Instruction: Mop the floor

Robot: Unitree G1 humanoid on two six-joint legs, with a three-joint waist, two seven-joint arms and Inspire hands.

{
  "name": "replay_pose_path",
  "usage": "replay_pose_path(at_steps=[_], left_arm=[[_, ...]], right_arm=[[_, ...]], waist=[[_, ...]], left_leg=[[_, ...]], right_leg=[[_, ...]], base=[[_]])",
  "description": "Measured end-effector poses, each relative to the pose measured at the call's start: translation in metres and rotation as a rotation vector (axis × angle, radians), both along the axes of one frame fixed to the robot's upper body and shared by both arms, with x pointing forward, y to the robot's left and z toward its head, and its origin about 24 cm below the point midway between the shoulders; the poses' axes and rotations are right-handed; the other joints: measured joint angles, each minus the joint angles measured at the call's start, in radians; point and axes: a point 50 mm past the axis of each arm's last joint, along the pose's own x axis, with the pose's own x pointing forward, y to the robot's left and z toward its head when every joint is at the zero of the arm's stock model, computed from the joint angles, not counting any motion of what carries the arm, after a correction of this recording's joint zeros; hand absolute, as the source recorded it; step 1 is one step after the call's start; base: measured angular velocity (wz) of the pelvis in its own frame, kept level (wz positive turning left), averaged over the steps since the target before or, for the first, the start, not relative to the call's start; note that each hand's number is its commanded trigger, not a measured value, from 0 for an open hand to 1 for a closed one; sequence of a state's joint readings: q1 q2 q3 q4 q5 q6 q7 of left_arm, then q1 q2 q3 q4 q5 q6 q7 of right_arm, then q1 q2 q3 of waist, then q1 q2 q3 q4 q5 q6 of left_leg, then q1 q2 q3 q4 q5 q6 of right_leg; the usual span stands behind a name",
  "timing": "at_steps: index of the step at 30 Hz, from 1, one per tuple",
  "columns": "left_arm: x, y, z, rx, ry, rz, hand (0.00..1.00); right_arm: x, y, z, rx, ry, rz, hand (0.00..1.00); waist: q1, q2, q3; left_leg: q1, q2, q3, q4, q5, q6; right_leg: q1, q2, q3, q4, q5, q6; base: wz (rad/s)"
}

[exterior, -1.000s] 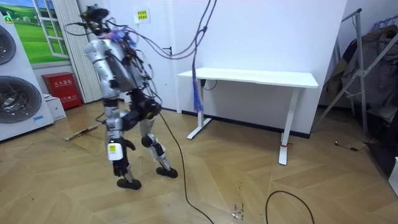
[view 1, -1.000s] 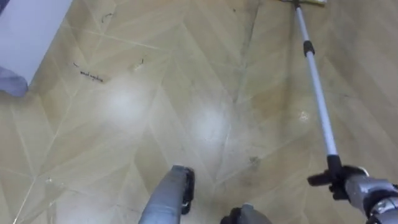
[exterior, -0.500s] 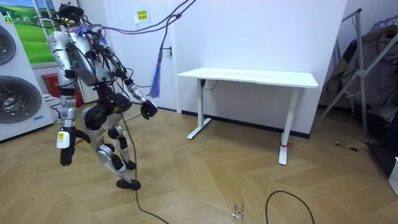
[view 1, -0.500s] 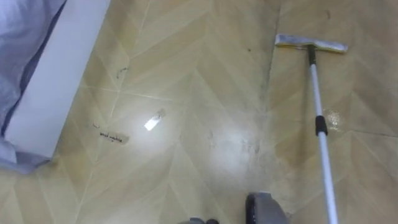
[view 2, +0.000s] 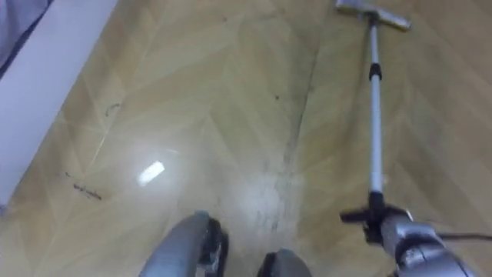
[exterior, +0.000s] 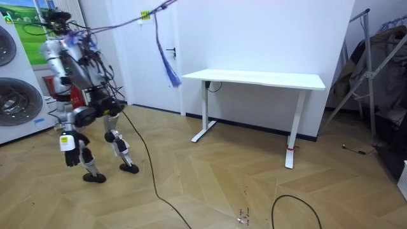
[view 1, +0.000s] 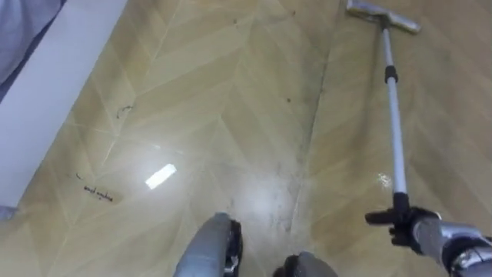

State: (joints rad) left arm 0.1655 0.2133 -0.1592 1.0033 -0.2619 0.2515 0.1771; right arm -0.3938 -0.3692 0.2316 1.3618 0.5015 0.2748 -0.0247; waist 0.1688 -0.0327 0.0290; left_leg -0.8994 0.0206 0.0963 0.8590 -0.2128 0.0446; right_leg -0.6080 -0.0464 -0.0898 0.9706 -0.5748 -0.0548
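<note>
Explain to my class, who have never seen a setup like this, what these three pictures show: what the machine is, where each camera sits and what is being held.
The machine is a humanoid robot on two legs, doing housework. Two pictures come from the two eyes of a camera on its head. They look down at the wooden floor and show almost the same scene. The third comes from a camera standing in the room. There the robot stands by the washing machines, some way from a white desk.

Its right hand is curled round the upper end of a mop. The mop head rests on the floor ahead. Its left hand hangs at its side.
</note>
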Motion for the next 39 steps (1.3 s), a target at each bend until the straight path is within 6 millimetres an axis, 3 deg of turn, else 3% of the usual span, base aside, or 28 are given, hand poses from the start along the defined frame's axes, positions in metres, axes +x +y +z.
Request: replay_pose_path(at_steps=[1, 2, 3, 4, 5, 7, 9, 12, 14, 17, 18, 19, 21, 22, 23, 24, 25, 26, 28, 29, 31, 32, 34, 35, 36, 37, 38, 39], left_arm=[[-0.001, -0.001, 0.000, -0.015, 0.004, -0.010, 0.00], [0.007, -0.005, -0.001, -0.028, -0.009, -0.037, 0.00], [0.012, -0.007, 0.000, -0.031, -0.021, -0.053, 0.00], [0.021, -0.010, 0.000, -0.028, -0.045, -0.080, 0.00], [0.030, -0.012, 0.001, -0.025, -0.074, -0.090, 0.00], [0.042, -0.013, 0.004, -0.016, -0.128, -0.092, 0.00], [0.048, -0.015, 0.005, -0.007, -0.160, -0.085, 0.00], [0.045, -0.018, 0.004, -0.005, -0.151, -0.081, 0.00], [0.037, -0.020, 0.001, -0.001, -0.106, -0.088, 0.00], [0.022, -0.021, -0.003, -0.006, -0.044, -0.072, 0.00], [0.021, -0.020, -0.003, -0.003, -0.035, -0.070, 0.00], [0.019, -0.019, -0.003, -0.003, -0.028, -0.059, 0.00], [0.020, -0.014, -0.002, -0.002, -0.036, -0.036, 0.00], [0.020, -0.010, -0.001, 0.008, -0.038, -0.036, 0.00], [0.020, -0.005, 0.000, 0.027, -0.035, -0.033, 0.00], [0.020, -0.003, 0.001, 0.035, -0.035, -0.033, 0.00], [0.020, 0.000, 0.002, 0.043, -0.035, -0.035, 0.00], [0.019, 0.001, 0.002, 0.048, -0.033, -0.038, 0.00], [0.012, -0.001, 0.001, 0.030, -0.022, -0.038, 0.00], [0.008, -0.004, 0.000, 0.004, -0.017, -0.040, 0.00], [0.005, -0.005, -0.001, -0.017, -0.009, -0.039, 0.00], [0.006, -0.005, -0.001, -0.018, -0.010, -0.037, 0.00], [0.013, -0.007, -0.001, -0.032, -0.042, -0.030, 0.00], [0.018, -0.008, 0.000, -0.032, -0.059, -0.041, 0.00], [0.020, -0.009, 0.000, -0.032, -0.067, -0.038, 0.00], [0.022, -0.009, -0.001, -0.031, -0.076, -0.018, 0.00], [0.021, -0.010, -0.001, -0.033, -0.074, -0.010, 0.00], [0.021, -0.010, -0.001, -0.034, -0.074, -0.008, 0.00]], right_arm=[[-0.025, -0.004, -0.010, 0.011, 0.053, -0.019, 1.00], [-0.052, -0.012, -0.018, 0.002, 0.119, -0.045, 1.00], [-0.067, -0.015, -0.022, -0.007, 0.157, -0.056, 1.00], [-0.096, -0.021, -0.027, -0.027, 0.238, -0.071, 1.00], [-0.124, -0.023, -0.032, -0.038, 0.310, -0.091, 1.00], [-0.151, -0.018, -0.038, -0.050, 0.377, -0.115, 1.00], [-0.163, -0.005, -0.045, -0.044, 0.414, -0.121, 1.00], [-0.173, 0.022, -0.055, -0.004, 0.451, -0.115, 1.00], [-0.171, 0.034, -0.058, 0.024, 0.477, -0.096, 1.00], [-0.151, 0.026, -0.053, -0.001, 0.475, -0.077, 1.00], [-0.142, 0.022, -0.051, -0.010, 0.458, -0.073, 1.00], [-0.118, 0.014, -0.044, -0.031, 0.411, -0.066, 1.00], [-0.073, 0.002, -0.029, -0.069, 0.303, -0.040, 1.00], [-0.041, -0.001, -0.017, -0.087, 0.212, -0.012, 1.00], [-0.009, -0.001, -0.003, -0.088, 0.108, 0.014, 1.00], [0.006, 0.000, 0.004, -0.083, 0.059, 0.024, 1.00], [0.028, 0.002, 0.016, -0.062, -0.021, 0.025, 1.00], [0.031, 0.004, 0.018, -0.037, -0.013, 0.013, 1.00], [0.004, 0.003, 0.002, -0.006, 0.063, -0.009, 1.00], [-0.012, 0.000, -0.005, -0.002, 0.077, -0.006, 1.00], [-0.035, -0.007, -0.013, -0.003, 0.109, -0.008, 1.00], [-0.055, -0.010, -0.020, -0.007, 0.145, -0.013, 1.00], [-0.084, -0.013, -0.028, -0.007, 0.204, -0.041, 1.00], [-0.102, -0.013, -0.032, -0.007, 0.250, -0.054, 1.00], [-0.111, -0.013, -0.034, -0.008, 0.274, -0.058, 1.00], [-0.129, -0.013, -0.038, -0.013, 0.329, -0.064, 1.00], [-0.146, -0.011, -0.040, -0.025, 0.385, -0.056, 1.00], [-0.154, -0.011, -0.041, -0.030, 0.405, -0.060, 1.00]], waist=[[-0.008, -0.007, -0.0106], [-0.011, 0.003, -0.0093], [-0.010, 0.010, -0.0090], [-0.013, 0.031, -0.0152], [-0.020, 0.057, -0.0231], [-0.035, 0.090, -0.0245], [-0.058, 0.108, -0.0216], [-0.068, 0.109, -0.0163], [-0.090, 0.106, -0.0146], [-0.079, 0.093, -0.0108], [-0.079, 0.085, -0.0066], [-0.075, 0.081, -0.0042], [-0.052, 0.058, 0.0018], [-0.037, 0.047, 0.0000], [-0.024, 0.027, 0.0028], [-0.020, 0.016, 0.0060], [-0.019, 0.002, 0.0087], [-0.013, -0.021, 0.0114], [0.004, -0.035, 0.0123], [0.005, -0.020, 0.0107], [-0.001, -0.002, 0.0081], [-0.009, 0.008, 0.0028], [-0.020, 0.026, -0.0010], [-0.027, 0.033, -0.0052], [-0.037, 0.035, -0.0070], [-0.052, 0.031, -0.0052], [-0.071, 0.040, -0.0115], [-0.081, 0.047, -0.0149]], left_leg=[[0.030, -0.018, 0.022, 0.004, -0.033, 0.054], [0.059, -0.038, 0.035, 0.009, -0.071, 0.076], [0.073, -0.051, 0.038, 0.012, -0.084, 0.086], [0.097, -0.073, 0.041, 0.015, -0.115, 0.105], [0.117, -0.088, 0.038, 0.018, -0.142, 0.118], [0.140, -0.102, 0.031, 0.011, -0.170, 0.125], [0.166, -0.107, 0.031, -0.016, -0.181, 0.124], [0.234, -0.114, -0.025, -0.072, -0.200, 0.098], [0.294, -0.119, -0.071, -0.081, -0.242, 0.075], [0.349, -0.096, -0.082, -0.045, -0.291, 0.033], [0.350, -0.093, -0.082, -0.023, -0.293, 0.029], [0.342, -0.077, -0.073, 0.041, -0.293, 0.024], [0.298, -0.049, -0.063, 0.174, -0.269, -0.018], [0.258, -0.030, -0.063, 0.272, -0.235, -0.056], [0.219, -0.012, -0.063, 0.355, -0.178, -0.061], [0.204, -0.005, -0.060, 0.382, -0.163, -0.059], [0.161, 0.002, -0.060, 0.381, -0.169, -0.057], [0.117, 0.001, -0.058, 0.338, -0.174, -0.048], [0.071, 0.000, -0.055, 0.193, -0.169, -0.056], [0.061, 0.003, -0.050, 0.049, -0.148, -0.066], [0.066, 0.006, -0.027, -0.034, -0.056, -0.020], [0.102, -0.008, -0.009, -0.041, -0.051, 0.013], [0.150, -0.033, 0.004, -0.047, -0.074, 0.050], [0.186, -0.060, 0.010, -0.062, -0.087, 0.062], [0.205, -0.075, 0.010, -0.070, -0.092, 0.071], [0.249, -0.104, 0.014, -0.091, -0.096, 0.083], [0.287, -0.123, 0.009, -0.102, -0.110, 0.093], [0.304, -0.125, 0.003, -0.102, -0.119, 0.095]], right_leg=[[0.040, -0.021, 0.001, -0.016, -0.019, 0.028], [0.057, -0.040, 0.015, 0.012, -0.013, 0.040], [0.053, -0.045, 0.029, 0.045, 0.003, 0.059], [0.031, -0.055, 0.057, 0.121, 0.062, 0.084], [0.000, -0.054, 0.083, 0.199, 0.123, 0.094], [-0.079, -0.045, 0.113, 0.274, 0.133, 0.096], [-0.174, -0.035, 0.116, 0.253, 0.133, 0.096], [-0.254, -0.018, 0.105, -0.004, 0.161, 0.077], [-0.249, -0.023, 0.078, -0.186, 0.273, 0.064], [-0.187, -0.045, 0.015, -0.156, 0.300, 0.029], [-0.184, -0.048, 0.009, -0.137, 0.286, 0.020], [-0.176, -0.041, 0.003, -0.103, 0.254, 0.014], [-0.176, -0.024, -0.001, -0.054, 0.207, -0.005], [-0.175, -0.008, -0.007, -0.026, 0.178, -0.020], [-0.170, 0.006, -0.011, -0.010, 0.157, -0.035], [-0.164, 0.012, -0.010, -0.007, 0.149, -0.041], [-0.150, 0.016, -0.019, -0.007, 0.133, -0.048], [-0.128, 0.016, -0.025, -0.018, 0.121, -0.051], [-0.071, 0.019, -0.045, -0.059, 0.115, -0.054], [-0.032, 0.025, -0.055, -0.090, 0.110, -0.049], [0.018, 0.024, -0.052, -0.106, 0.086, -0.024], [0.054, 0.002, -0.059, -0.106, 0.062, -0.002], [0.112, -0.028, -0.066, -0.121, 0.042, 0.021], [0.143, -0.057, -0.068, -0.120, 0.034, 0.037], [0.160, -0.071, -0.073, -0.115, 0.033, 0.041], [0.180, -0.095, -0.075, -0.077, 0.042, 0.057], [0.190, -0.114, -0.072, -0.029, 0.071, 0.085], [0.193, -0.114, -0.068, -0.006, 0.094, 0.085]], base=[[0.44], [0.43], [0.28], [0.14], [0.11], [-0.11], [-0.29], [-0.49], [-0.09], [-0.07], [0.00], [0.00], [-0.06], [-0.11], [-0.10], [0.08], [0.25], [0.30], [0.11], [0.00], [0.08], [0.37], [0.41], [0.30], [0.34], [0.36], [0.32], [0.14]])
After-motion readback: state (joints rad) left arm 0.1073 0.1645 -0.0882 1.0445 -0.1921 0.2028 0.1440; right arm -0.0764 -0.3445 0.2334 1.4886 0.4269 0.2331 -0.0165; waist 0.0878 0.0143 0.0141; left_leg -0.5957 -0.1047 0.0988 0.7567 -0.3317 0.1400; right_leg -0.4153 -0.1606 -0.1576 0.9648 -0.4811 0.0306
